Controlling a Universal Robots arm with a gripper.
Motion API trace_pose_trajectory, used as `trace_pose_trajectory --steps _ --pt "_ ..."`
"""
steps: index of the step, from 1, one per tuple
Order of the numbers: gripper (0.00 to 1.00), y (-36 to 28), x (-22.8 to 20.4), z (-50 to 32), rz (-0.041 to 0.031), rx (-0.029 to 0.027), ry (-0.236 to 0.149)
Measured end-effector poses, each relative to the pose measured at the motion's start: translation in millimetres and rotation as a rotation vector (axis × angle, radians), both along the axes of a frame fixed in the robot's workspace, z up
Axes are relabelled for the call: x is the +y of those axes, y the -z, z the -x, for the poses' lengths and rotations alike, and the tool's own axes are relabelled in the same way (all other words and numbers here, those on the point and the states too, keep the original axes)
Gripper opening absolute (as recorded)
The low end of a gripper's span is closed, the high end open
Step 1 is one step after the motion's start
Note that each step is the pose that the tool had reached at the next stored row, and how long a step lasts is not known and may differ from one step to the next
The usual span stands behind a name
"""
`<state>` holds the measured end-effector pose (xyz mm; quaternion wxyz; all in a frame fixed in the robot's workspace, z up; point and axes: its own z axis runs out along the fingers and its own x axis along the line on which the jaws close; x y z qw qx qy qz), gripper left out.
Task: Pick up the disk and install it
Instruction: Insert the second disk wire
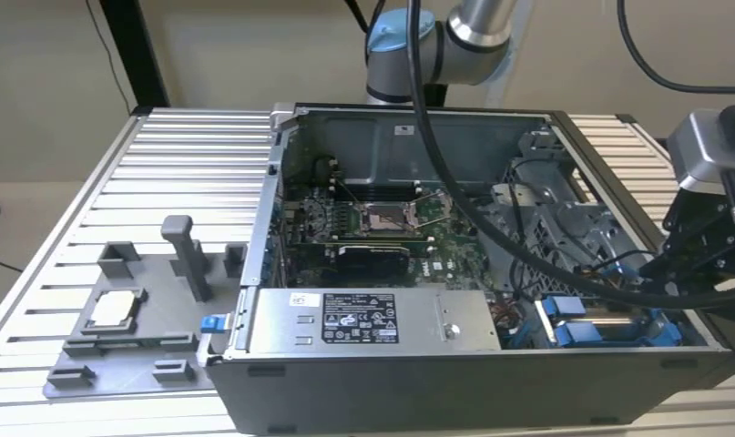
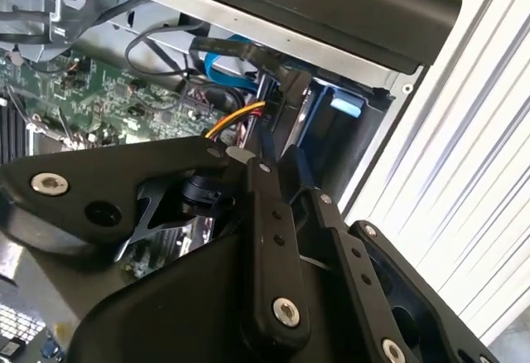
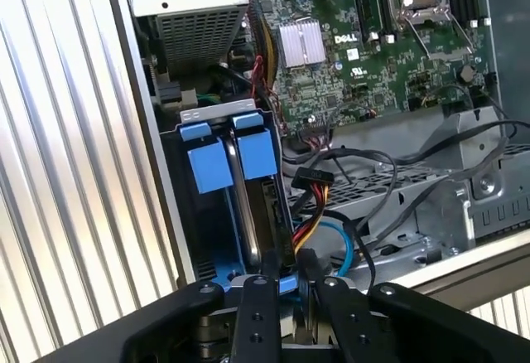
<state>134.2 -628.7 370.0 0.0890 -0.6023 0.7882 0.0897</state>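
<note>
In the exterior view the gripper (image 1: 689, 269) hangs over the case (image 1: 464, 382) at its near corner on the view's right, above the blue carriers (image 1: 586, 330) in the drive bay. Loose black cables (image 1: 513, 255) pass just beside it; a snag on them could drag the arm's load sideways.

In the second wrist view the fingers (image 2: 269, 214) reach down into the bay beside the coloured wires (image 2: 240, 118). I cannot tell if the jaws are open or closed here.

In the first wrist view the fingers (image 3: 258, 297) stand around the edge of the disk (image 3: 261, 222), which sits upright in the bay next to another carrier (image 3: 207, 164) (contact itself is hidden). If the disk is tilted, it could jam against the rails, or press on the wires (image 3: 310, 214) nearby.
</note>
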Motion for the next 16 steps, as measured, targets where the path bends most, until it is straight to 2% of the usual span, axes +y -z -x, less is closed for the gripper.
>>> trace_pose_trajectory --steps 4,7,11,12,14,16 --pt "1.0 -1.2 -0.1 -1.0 0.0051 0.0 0.024" --pt "1.0 -2.5 0.0 -1.8 0.005 -0.0058 0.037" --pt "1.0 -4.0 0.0 -3.7 0.0046 -0.0199 0.049" --pt "1.0 -4.1 0.0 -4.4 0.0045 -0.0244 0.051" --pt "1.0 -4.3 0.0 -6.2 0.0036 -0.0369 0.054" --pt "1.0 -4.4 0.0 -8.1 0.0018 -0.0457 0.058"
